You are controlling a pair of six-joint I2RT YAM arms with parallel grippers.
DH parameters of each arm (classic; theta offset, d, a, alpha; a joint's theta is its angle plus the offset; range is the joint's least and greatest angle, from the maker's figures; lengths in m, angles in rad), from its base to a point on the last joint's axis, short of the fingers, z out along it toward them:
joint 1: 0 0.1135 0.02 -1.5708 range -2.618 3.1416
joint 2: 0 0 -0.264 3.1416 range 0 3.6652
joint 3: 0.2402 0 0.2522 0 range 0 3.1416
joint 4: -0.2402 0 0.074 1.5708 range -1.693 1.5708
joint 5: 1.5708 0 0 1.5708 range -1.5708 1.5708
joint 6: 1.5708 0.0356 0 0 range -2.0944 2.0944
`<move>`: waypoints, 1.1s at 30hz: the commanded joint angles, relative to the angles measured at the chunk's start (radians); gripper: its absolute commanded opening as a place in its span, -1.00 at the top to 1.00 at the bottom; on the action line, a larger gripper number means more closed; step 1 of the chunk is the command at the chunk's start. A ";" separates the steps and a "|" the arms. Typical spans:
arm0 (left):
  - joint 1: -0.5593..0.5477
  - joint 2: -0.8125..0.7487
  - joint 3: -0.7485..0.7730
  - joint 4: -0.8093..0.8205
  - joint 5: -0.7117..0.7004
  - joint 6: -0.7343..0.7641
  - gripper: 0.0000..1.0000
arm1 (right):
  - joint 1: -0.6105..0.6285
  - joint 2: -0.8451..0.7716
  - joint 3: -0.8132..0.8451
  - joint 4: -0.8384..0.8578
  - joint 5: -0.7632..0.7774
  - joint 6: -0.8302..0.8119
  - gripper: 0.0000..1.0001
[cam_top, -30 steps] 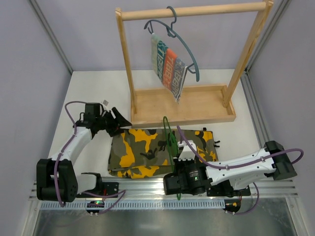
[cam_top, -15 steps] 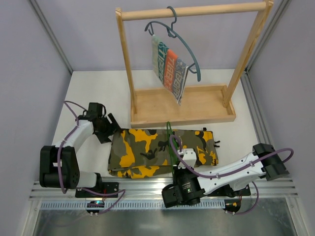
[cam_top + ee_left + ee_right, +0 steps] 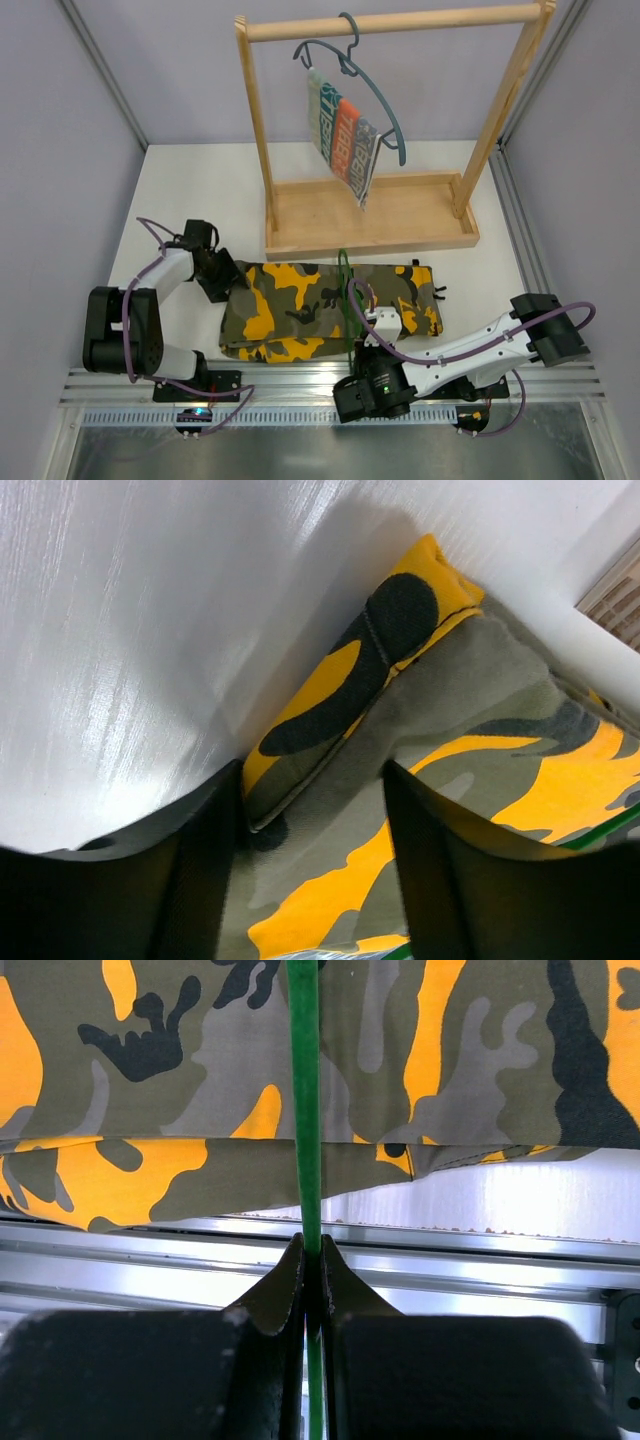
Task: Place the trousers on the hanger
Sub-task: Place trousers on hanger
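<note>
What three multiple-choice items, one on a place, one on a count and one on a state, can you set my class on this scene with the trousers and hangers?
1. Where do the trousers lie?
A) flat on the white table, in front of the wooden rack
B) over the rack's top bar
C) in the rack's tray

2. How many hangers are in view?
A) one
B) two
C) three

3. What is the right hand doing?
A) standing open over the table
B) shut on the green hanger
C) shut on the trousers

Answers:
1 A, the cloth is spread on the table near the arms.
2 B, the green hanger in the hand and a blue-grey hanger on the rack's bar.
3 B, the right wrist view shows it pinching the green wire.
</note>
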 commanded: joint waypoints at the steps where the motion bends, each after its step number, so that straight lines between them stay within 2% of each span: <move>1: 0.005 -0.029 -0.011 0.014 0.024 -0.004 -0.10 | 0.007 0.002 -0.015 0.056 0.004 0.069 0.93; 5: 0.006 -0.054 0.001 0.000 0.037 0.004 0.10 | 0.009 -0.031 -0.068 0.095 -0.010 0.092 0.92; 7: 0.005 -0.070 0.007 -0.014 0.048 0.009 0.30 | 0.007 -0.040 -0.084 0.099 -0.016 0.109 0.92; 10: 0.005 -0.112 0.015 -0.024 0.047 0.007 0.45 | 0.006 -0.045 -0.098 0.092 -0.018 0.130 0.92; 17: 0.005 -0.132 -0.008 -0.012 0.065 -0.016 0.83 | 0.007 -0.041 0.063 -0.054 0.079 0.136 0.92; 24: 0.003 -0.166 -0.016 -0.018 0.062 -0.016 0.96 | 0.006 0.012 0.137 -0.134 0.163 0.221 0.92; 33: 0.005 -0.190 0.004 -0.021 0.106 -0.001 0.99 | -0.025 0.015 0.060 -0.033 0.154 0.202 0.93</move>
